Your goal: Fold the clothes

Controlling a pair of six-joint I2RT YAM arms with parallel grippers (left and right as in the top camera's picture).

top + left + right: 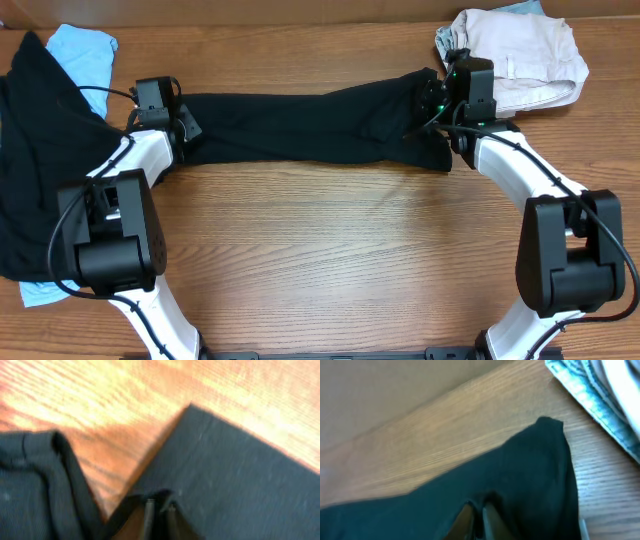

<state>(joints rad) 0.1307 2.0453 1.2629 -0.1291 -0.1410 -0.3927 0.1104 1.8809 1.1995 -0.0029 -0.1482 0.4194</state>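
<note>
A long black garment point(310, 127) lies stretched across the far middle of the table between both arms. My left gripper point(186, 128) is shut on its left end; in the left wrist view the fingertips point(159, 506) pinch the black cloth point(240, 480). My right gripper point(438, 122) is shut on its right end; in the right wrist view the fingertips point(476, 507) pinch a fold of the black cloth point(520, 480). A heap of black clothes point(40, 170) lies at the left, over light-blue pieces point(85, 52). A beige garment point(525, 60) lies at the far right.
The wooden table point(340, 260) shows bare in front of the garment. A light-blue corner point(38, 292) sticks out under the black heap. The striped edge of a light garment point(600, 395) lies close beside the right gripper. The left heap shows in the left wrist view point(30, 485).
</note>
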